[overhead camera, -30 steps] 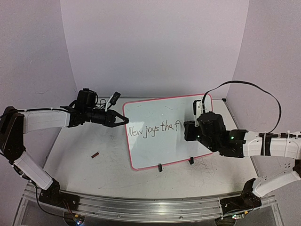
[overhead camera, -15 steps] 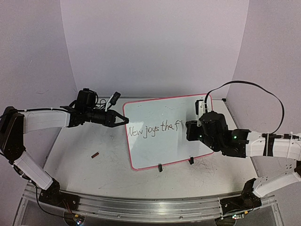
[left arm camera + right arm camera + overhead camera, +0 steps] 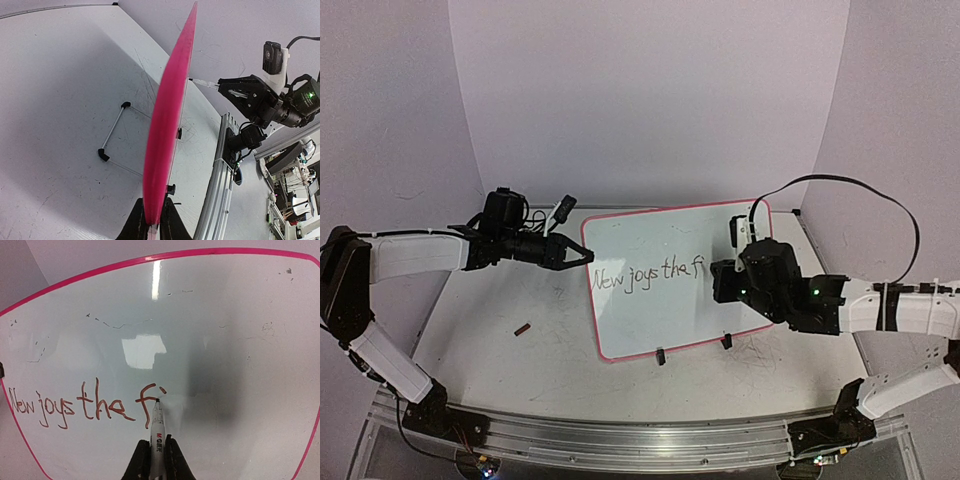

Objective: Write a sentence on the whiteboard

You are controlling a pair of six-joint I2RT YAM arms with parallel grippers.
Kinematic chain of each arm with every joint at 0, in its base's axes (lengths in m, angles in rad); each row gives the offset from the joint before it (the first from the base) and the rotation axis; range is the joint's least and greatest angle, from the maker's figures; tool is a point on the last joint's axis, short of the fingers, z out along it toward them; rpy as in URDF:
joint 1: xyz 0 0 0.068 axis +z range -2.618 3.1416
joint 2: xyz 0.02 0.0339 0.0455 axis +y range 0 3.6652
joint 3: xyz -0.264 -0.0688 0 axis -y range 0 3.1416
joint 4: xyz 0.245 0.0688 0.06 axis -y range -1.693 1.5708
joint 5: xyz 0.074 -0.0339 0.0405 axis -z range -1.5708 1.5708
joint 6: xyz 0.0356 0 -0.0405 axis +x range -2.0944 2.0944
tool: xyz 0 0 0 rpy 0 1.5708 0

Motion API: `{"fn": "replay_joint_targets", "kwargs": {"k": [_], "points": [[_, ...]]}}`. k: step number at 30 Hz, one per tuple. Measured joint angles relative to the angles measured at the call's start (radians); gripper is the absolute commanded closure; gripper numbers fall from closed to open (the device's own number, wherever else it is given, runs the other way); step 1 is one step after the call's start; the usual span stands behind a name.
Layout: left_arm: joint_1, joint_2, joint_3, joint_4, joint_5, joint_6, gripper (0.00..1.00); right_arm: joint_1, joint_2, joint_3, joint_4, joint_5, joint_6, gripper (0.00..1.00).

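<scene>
On the left, the left gripper (image 3: 585,257) is clenched on the left edge of the whiteboard (image 3: 670,230). Its wrist view shows the two fingers pinching the red-pink rim edge-on. The board stands on the table (image 3: 520,370), leaning back, with a thin wire stand (image 3: 112,136) behind it, so this grip steadies it against the push of writing. The sentence (image 3: 75,407) runs across the middle of the board from near its left rim and reads "New joys the f", followed by the start of an "i" whose dot is already there. To its right, the marker (image 3: 156,427) is held pointing forward at the board in the tightly closed right gripper (image 3: 154,455), with the tip touching the surface just below that dot. The step in hand appears to be writing a fourth word, with much of the line's right side blank. The next move likely calls for a short stroke to finish the "i". After that, the pen would lift and shift slightly right for the next letter, with light, even pressure while the left arm braces the board.
</scene>
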Motion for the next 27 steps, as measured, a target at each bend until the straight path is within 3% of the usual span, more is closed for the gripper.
{"fn": "replay_joint_targets", "kwargs": {"k": [27], "points": [[-0.001,0.000,0.000,0.000,0.000,0.000,0.92,0.000,-0.040,-0.013,-0.045,0.007,0.036,1.00]]}}
